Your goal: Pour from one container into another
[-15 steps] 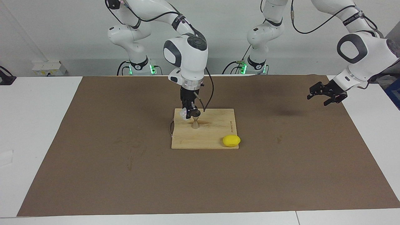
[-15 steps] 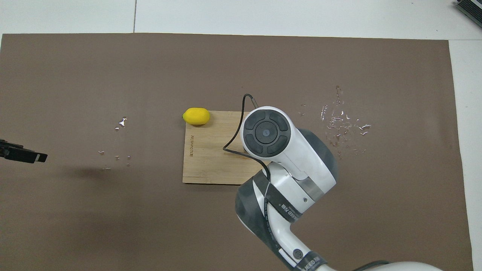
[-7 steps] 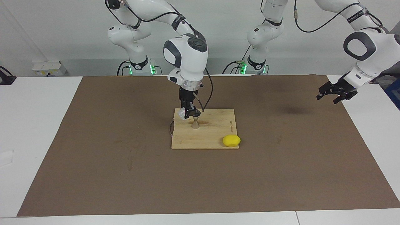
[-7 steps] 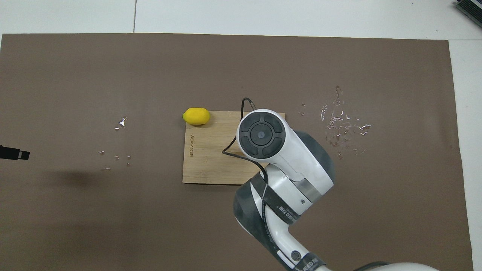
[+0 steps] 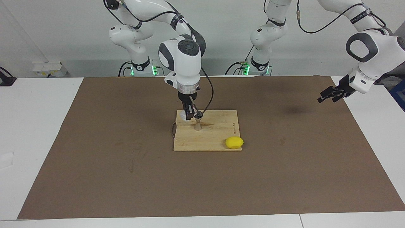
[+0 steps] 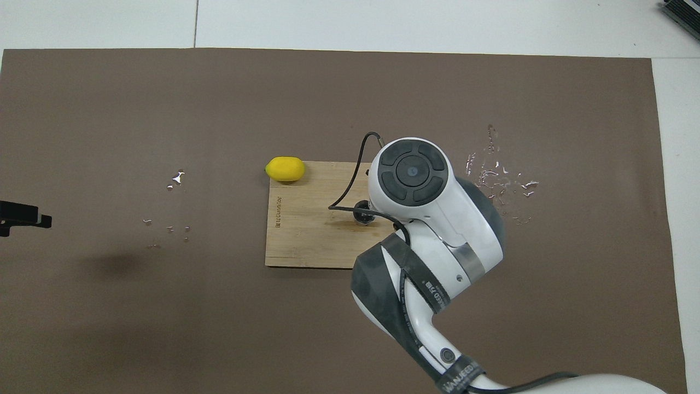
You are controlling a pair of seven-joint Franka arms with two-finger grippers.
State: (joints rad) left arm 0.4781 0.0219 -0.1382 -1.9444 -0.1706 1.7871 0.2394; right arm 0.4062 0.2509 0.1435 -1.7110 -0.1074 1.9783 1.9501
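Observation:
The silvery hourglass jigger (image 5: 197,124) stands upright on the wooden board (image 5: 218,139); its rim also shows in the overhead view (image 6: 363,214). My right gripper (image 5: 189,114) hangs straight down just beside the jigger's top, toward the right arm's end. It is shut on the small clear glass cup (image 5: 182,116), held well above the board. In the overhead view the right wrist (image 6: 411,172) hides the cup. My left gripper (image 5: 327,96) waits open and empty in the air over the mat's edge at the left arm's end, and shows in the overhead view (image 6: 22,216).
A yellow lemon (image 5: 234,142) lies at the board's corner farthest from the robots, also in the overhead view (image 6: 285,169). Spilled water drops lie on the brown mat (image 6: 500,180) toward the right arm's end, with a few (image 6: 176,178) toward the left arm's end.
My right wrist turned and shifted toward the right arm's end. The jigger now shows from overhead. My left gripper drew back and turned.

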